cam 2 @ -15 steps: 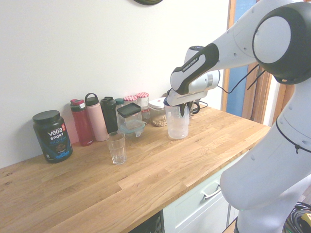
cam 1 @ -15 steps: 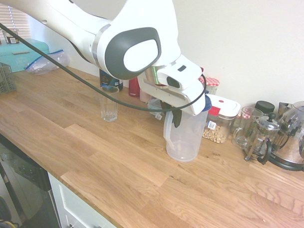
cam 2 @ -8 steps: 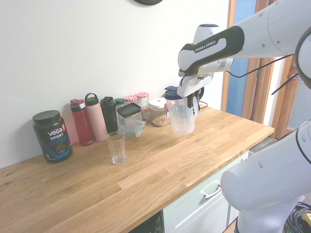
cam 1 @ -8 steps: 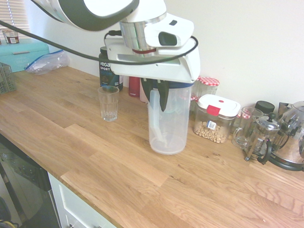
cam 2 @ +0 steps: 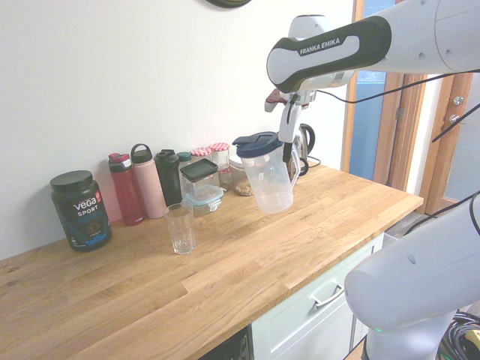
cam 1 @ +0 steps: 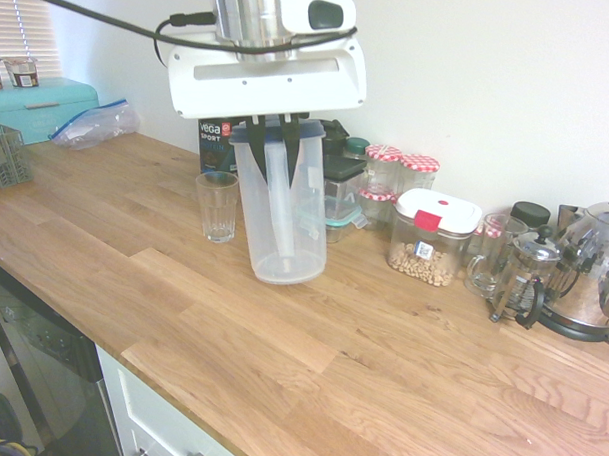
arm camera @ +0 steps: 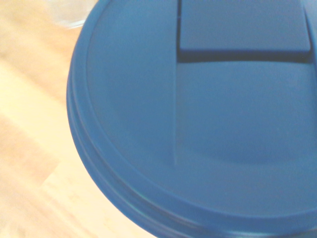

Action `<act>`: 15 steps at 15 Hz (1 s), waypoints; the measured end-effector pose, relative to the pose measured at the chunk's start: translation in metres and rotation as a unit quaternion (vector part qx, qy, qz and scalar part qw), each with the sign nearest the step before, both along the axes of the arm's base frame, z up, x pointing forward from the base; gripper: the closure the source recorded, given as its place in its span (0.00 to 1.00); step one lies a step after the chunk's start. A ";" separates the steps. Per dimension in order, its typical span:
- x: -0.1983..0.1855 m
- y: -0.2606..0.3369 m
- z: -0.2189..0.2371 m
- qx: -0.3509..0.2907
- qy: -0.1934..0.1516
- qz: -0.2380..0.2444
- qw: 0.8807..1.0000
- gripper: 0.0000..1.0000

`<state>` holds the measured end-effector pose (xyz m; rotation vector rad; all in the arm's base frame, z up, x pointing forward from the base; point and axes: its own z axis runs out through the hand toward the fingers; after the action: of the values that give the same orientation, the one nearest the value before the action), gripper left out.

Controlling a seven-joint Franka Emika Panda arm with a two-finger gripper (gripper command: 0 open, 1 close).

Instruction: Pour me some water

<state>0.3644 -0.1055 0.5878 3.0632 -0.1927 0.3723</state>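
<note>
A clear plastic pitcher [cam 1: 282,212] with a dark blue lid [cam 2: 254,142] hangs in the air above the wooden counter [cam 1: 281,337], held by its handle. My gripper [cam 1: 279,135] is shut on the pitcher's handle [cam 2: 287,161] from above. The pitcher [cam 2: 268,178] tilts slightly. An empty drinking glass [cam 1: 217,206] stands upright on the counter just left of the pitcher in the first exterior view; the same glass [cam 2: 180,228] shows in the second exterior view. The blue lid [arm camera: 198,119] fills the wrist view.
Along the wall stand a black Vega tub [cam 2: 80,209], red, pink and black bottles [cam 2: 148,183], jars with checked lids [cam 1: 402,171], a nut container [cam 1: 434,238], a French press [cam 1: 523,276] and a kettle [cam 1: 588,268]. A teal box [cam 1: 34,103] sits far left.
The arm has lifted the pitcher off the counter and carried it leftward in the first exterior view, toward the glass. The grip stayed shut.
</note>
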 end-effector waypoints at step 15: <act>0.124 0.172 -0.044 -0.201 0.119 0.141 0.962 1.00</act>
<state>0.4883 0.0668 0.5436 2.6943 0.2957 0.0398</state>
